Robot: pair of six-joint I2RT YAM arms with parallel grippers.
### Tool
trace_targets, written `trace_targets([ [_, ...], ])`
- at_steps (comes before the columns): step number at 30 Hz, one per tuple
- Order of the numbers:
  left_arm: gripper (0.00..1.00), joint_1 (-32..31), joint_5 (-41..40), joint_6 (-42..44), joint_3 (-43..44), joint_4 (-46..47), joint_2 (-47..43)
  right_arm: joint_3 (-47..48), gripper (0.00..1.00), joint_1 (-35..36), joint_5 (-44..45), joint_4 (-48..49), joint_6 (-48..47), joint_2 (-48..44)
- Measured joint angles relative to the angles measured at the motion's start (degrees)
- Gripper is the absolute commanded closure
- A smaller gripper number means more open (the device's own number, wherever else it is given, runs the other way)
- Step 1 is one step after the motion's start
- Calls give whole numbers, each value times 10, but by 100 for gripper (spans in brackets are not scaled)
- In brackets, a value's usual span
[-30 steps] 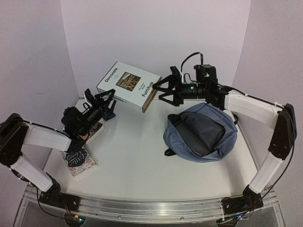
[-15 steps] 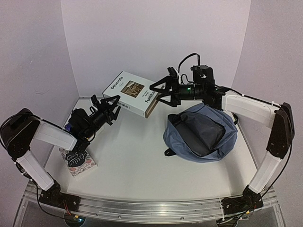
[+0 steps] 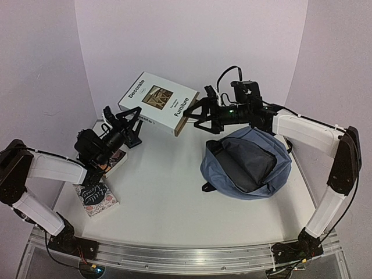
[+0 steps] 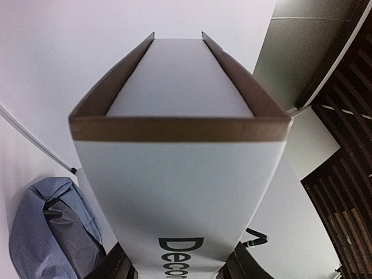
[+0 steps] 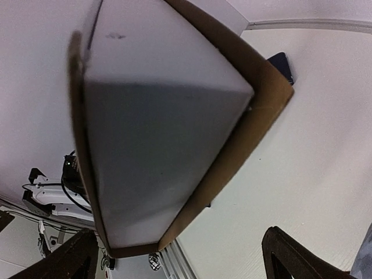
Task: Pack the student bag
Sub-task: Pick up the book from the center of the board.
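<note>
A large white book (image 3: 157, 104) titled "Decorate Furniture" hangs tilted in the air at the back. My left gripper (image 3: 131, 125) is shut on its left spine end, and the book fills the left wrist view (image 4: 180, 192) between the black fingers (image 4: 113, 264). My right gripper (image 3: 195, 113) is open around the book's right end; in the right wrist view (image 5: 180, 256) the book (image 5: 157, 145) sits near one finger, with a gap to the other finger (image 5: 290, 250). The slate-blue student bag (image 3: 247, 163) lies open on the table at the right, below the right arm, and also shows in the left wrist view (image 4: 43, 226).
A patterned book (image 3: 96, 197) lies at the front left, and another book (image 3: 116, 160) lies under the left arm. Purple walls close in the back and both sides. The white table (image 3: 163, 197) stretches between the books and the bag.
Half a second ago the book dipped lower and to the right; it is now back up and to the left. My right gripper is still around the book's right end.
</note>
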Motion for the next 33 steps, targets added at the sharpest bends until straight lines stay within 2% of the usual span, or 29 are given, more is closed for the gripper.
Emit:
trace_targets([
  [7,89,0,6,-44,7,26,52,4,3,0,-13,64,36,2],
  [14,89,-1,15,-56,18,29,63,4,12,-1,-14,100,61,27],
  [18,87,-4,26,-56,26,29,66,4,24,-1,-13,131,83,37],
  [19,84,-4,28,-57,26,30,67,4,27,-1,-13,139,88,38],
  [20,78,-4,30,-58,26,32,68,4,33,-1,-12,146,93,39],
  [25,48,-4,44,-68,46,45,84,4,67,-6,-12,162,113,39],
  [29,35,-3,63,-71,51,43,91,1,80,-13,-24,174,118,39],
  [33,24,-2,96,-56,49,34,87,-21,81,-29,-40,173,112,31],
])
